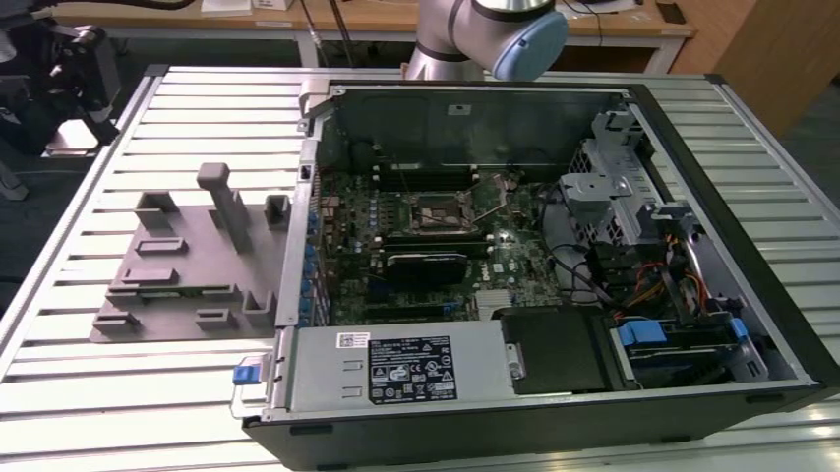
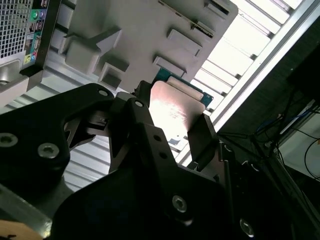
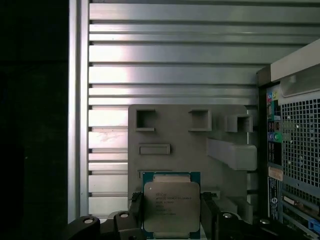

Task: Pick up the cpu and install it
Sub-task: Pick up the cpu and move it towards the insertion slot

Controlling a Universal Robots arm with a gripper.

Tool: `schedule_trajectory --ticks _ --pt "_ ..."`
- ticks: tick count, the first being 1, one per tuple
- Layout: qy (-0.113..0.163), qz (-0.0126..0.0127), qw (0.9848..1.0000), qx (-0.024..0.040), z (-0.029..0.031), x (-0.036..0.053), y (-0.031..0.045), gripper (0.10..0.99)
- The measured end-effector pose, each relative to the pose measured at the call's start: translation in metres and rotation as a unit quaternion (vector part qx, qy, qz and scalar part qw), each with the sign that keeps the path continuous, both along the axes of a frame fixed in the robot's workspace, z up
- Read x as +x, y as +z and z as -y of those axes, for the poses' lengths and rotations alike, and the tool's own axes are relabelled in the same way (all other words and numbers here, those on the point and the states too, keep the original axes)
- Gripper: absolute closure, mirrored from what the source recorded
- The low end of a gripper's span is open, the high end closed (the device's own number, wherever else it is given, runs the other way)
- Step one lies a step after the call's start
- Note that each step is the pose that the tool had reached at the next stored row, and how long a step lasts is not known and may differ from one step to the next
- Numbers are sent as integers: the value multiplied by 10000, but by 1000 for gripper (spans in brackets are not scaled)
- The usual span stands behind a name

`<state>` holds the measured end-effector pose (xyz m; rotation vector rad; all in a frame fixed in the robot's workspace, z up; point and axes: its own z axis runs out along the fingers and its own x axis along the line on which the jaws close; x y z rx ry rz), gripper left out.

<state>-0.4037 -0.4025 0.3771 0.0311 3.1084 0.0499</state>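
Ribbed aluminium table (image 1: 79,393) across the exterior view, wooden desks behind. On it, an open computer case (image 1: 459,123) lying on its side, motherboard (image 1: 506,261) facing up, the square cpu socket (image 1: 434,213) near the board's middle, a silver power supply (image 1: 393,366) along the near edge. Just beside the case, toward the exterior view's left, a grey holder plate (image 1: 171,295) with raised blocks and slots. At the top edge, the robot arm (image 1: 493,34), grey with a blue joint cap.

In both wrist views, the gripper (image 3: 171,222) pinching the cpu (image 3: 171,202) between two black fingers (image 3: 134,217), one against each opposite edge. Shiny metal top facing the first wrist view's camera, green rim showing round it. Held above the holder plate and apart from it, with the ribbed table and the case's perforated rear panel (image 3: 300,145) beyond. In the second wrist view, bright glare across the same metal top.
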Motion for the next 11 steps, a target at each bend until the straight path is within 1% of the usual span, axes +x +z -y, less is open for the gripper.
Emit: schedule_trajectory --ticks 3,11 --pt "0 0 10000 0 0 60 0 545" --pt "0 -2 10000 0 0 257 0 545"
